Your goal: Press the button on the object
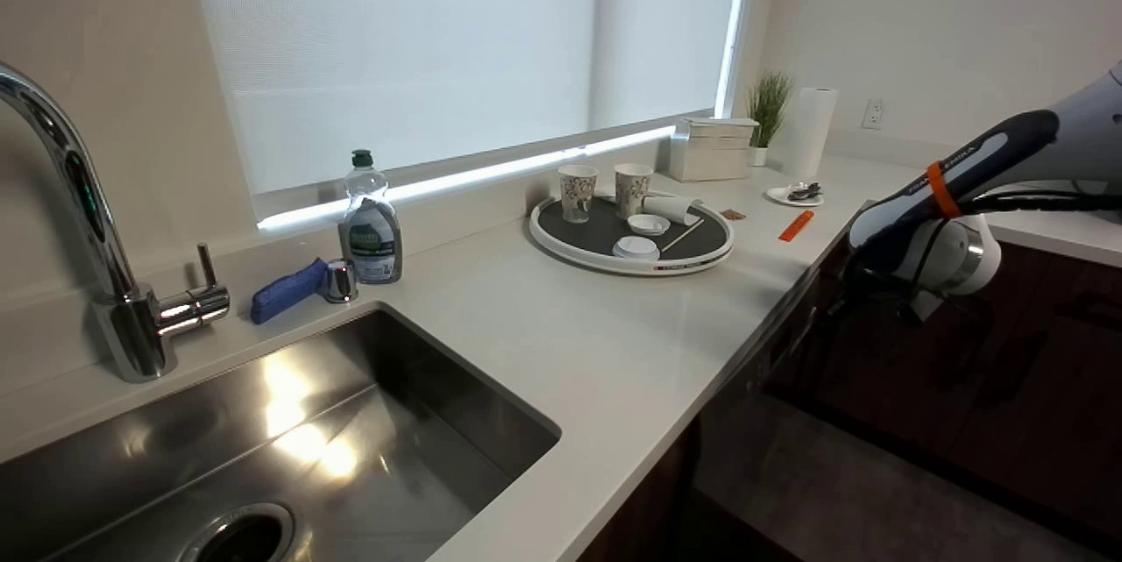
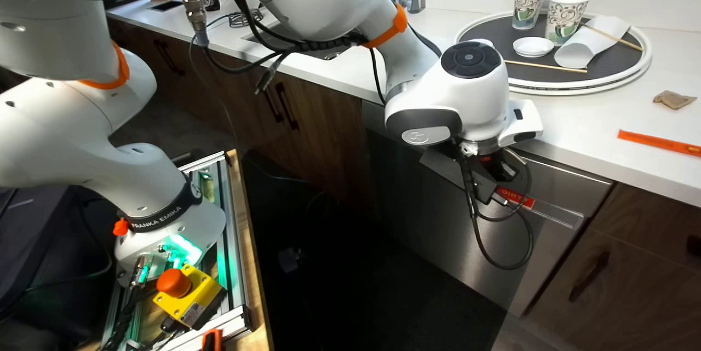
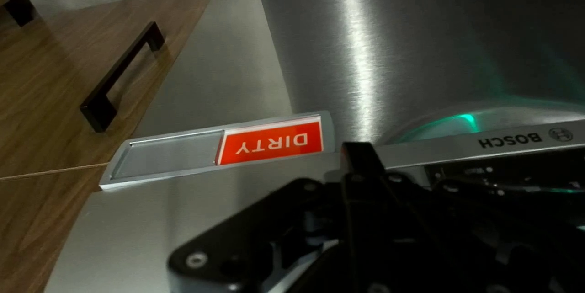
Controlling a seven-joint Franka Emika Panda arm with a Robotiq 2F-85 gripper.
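The Bosch dishwasher [image 3: 420, 32] has a brushed steel front; it also shows in an exterior view [image 2: 438, 208] under the worktop. Its black control panel [image 3: 516, 172], with small lit marks, is at the right of the wrist view, partly hidden by my gripper. I cannot make out a single button. A sliding sign [image 3: 169, 156] with a red DIRTY label [image 3: 274, 143] is fixed to the front. My gripper [image 3: 363, 149] is shut and empty, its fingertips between the sign and the panel. I cannot tell whether they touch the front. In the exterior views the fingertips are hidden or too dark.
The white worktop [image 2: 580, 126] edge is just above my wrist. It carries a round tray [image 2: 493, 74] with paper cups, an orange strip [image 2: 660, 142] and a soap bottle [image 1: 372, 224]. A wooden cabinet with a dark handle [image 3: 121, 73] adjoins the dishwasher. A cable [image 2: 528, 241] loops below my wrist.
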